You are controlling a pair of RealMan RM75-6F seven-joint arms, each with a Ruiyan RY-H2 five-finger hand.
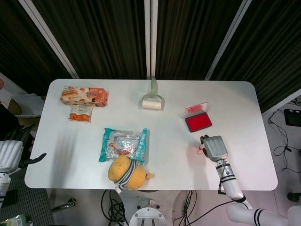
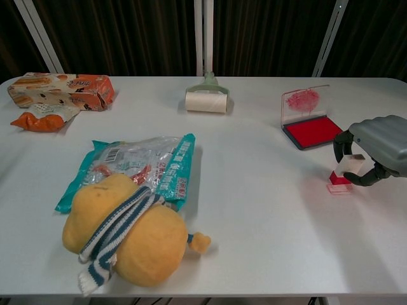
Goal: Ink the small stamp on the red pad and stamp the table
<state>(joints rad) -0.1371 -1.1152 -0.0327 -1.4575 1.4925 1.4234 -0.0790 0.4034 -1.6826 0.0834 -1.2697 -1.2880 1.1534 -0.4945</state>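
The small stamp [image 2: 348,169], a clear block with a red base, stands on the white table [image 1: 164,141] just in front of the open red ink pad [image 2: 313,131]. My right hand [image 2: 376,149] has its fingers and thumb curled around the stamp's top. From above, the right hand [image 1: 214,147] covers most of the stamp [image 1: 201,150], with the red pad [image 1: 198,122] a short way beyond it. My left hand [image 1: 12,149] hangs off the table's left edge, fingers apart and holding nothing.
A lint roller [image 2: 206,100] lies at the back centre. A teal snack bag [image 2: 140,166] and a yellow plush toy [image 2: 127,235] occupy the front left. An orange snack package [image 2: 62,91] sits at the far left corner. A pink ink print [image 2: 339,189] lies by the stamp.
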